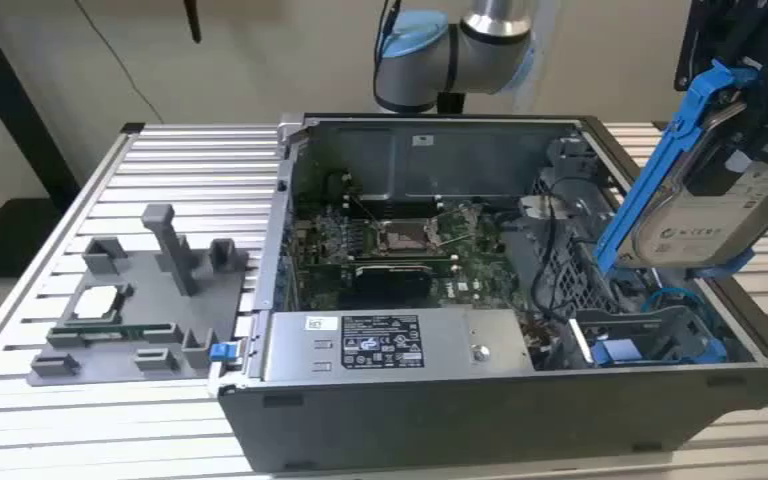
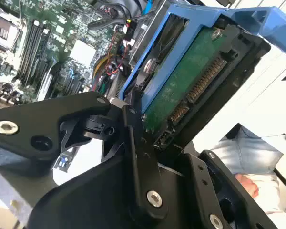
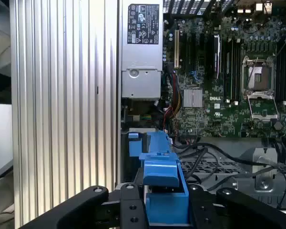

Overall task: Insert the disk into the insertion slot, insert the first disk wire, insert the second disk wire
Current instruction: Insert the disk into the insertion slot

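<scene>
Motherboard (image 1: 398, 240), power supply (image 1: 384, 345), grey fixture (image 1: 157, 320).

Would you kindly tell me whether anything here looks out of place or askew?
The disk stands out: it hangs steeply tilted in the gripper, above the computer case at the exterior view's right, outside the insertion slot. Nothing looks spilled or damaged.

Blue-framed silver disk (image 1: 699, 232), black case (image 1: 491, 420)
</scene>
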Motion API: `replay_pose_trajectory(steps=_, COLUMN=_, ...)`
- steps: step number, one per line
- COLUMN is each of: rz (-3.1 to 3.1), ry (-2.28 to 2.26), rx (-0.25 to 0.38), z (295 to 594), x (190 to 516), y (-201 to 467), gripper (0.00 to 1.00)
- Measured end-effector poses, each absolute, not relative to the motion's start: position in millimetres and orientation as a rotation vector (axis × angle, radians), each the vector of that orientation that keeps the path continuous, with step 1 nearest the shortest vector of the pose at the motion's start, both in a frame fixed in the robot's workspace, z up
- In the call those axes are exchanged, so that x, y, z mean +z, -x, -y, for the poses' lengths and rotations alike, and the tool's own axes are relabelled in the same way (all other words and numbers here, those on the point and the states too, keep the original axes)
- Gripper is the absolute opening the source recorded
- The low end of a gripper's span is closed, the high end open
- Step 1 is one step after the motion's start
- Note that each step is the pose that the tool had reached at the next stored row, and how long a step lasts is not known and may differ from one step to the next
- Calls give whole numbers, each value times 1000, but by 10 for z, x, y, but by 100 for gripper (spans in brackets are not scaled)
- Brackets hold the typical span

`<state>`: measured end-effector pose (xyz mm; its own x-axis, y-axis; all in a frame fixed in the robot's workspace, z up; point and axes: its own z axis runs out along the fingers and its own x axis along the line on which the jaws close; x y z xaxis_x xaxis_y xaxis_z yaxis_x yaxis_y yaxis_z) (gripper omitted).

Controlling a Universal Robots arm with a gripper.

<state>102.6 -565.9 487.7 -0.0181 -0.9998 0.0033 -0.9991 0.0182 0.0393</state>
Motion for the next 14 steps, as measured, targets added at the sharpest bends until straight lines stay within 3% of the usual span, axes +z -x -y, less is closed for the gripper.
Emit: replay_pose_trajectory(steps=14, rz=2220, ry=-2180, rx=-40, z=5673, x=4849, y=-1029, gripper=0)
